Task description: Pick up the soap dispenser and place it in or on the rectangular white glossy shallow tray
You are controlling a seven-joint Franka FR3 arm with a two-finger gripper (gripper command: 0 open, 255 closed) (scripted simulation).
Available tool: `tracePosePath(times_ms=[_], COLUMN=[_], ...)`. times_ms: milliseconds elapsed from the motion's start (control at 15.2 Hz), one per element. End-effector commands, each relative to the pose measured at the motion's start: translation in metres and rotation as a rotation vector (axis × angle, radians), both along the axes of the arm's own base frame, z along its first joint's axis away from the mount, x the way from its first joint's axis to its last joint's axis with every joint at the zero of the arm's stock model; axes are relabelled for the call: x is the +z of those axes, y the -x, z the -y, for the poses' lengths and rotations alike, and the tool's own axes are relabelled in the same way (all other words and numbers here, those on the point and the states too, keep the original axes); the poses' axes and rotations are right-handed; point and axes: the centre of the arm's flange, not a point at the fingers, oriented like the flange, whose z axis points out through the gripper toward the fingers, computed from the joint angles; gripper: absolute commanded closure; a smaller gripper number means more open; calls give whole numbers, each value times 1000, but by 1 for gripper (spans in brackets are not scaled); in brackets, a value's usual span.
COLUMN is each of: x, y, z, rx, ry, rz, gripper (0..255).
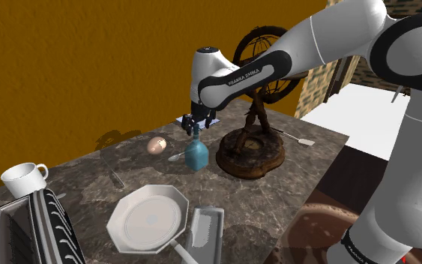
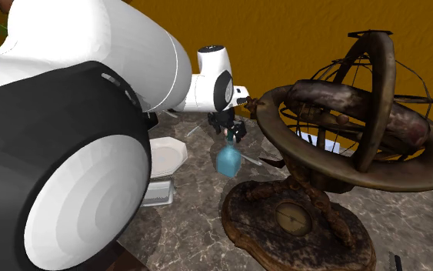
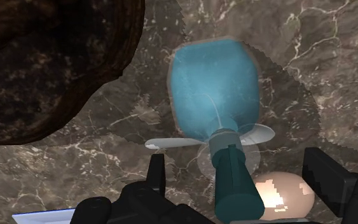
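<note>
The soap dispenser (image 1: 196,156) is a translucent blue bottle with a teal pump, standing upright on the dark marble counter (image 1: 291,176). My gripper (image 1: 196,126) hangs right over its top. In the wrist view the gripper (image 3: 241,175) is open, and the pump head (image 3: 236,184) rises between the two fingers (image 3: 156,173) with a gap on each side. The second exterior view shows the dispenser (image 2: 228,159) under the gripper (image 2: 228,132). The white rectangular tray (image 1: 207,229) lies near the counter's front edge, beside an octagonal pan (image 1: 151,217).
A large rusty armillary sphere (image 1: 250,150) stands close to the dispenser on the shoulder view's right. An egg (image 1: 156,145) and a spoon (image 1: 178,156) lie just beside the bottle. A white mug (image 1: 23,178) and a toaster (image 1: 29,229) sit at the left.
</note>
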Motion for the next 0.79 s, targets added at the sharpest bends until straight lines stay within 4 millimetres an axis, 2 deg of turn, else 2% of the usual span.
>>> tracePosePath(times_ms=[0,330,396,726], x=[-1,-1,-1,-1], y=[0,0,0,0], z=[0,0,0,0], rx=[0,0,0,0], ry=[0,0,0,0], rz=[0,0,0,0], gripper=[0,0,255,255])
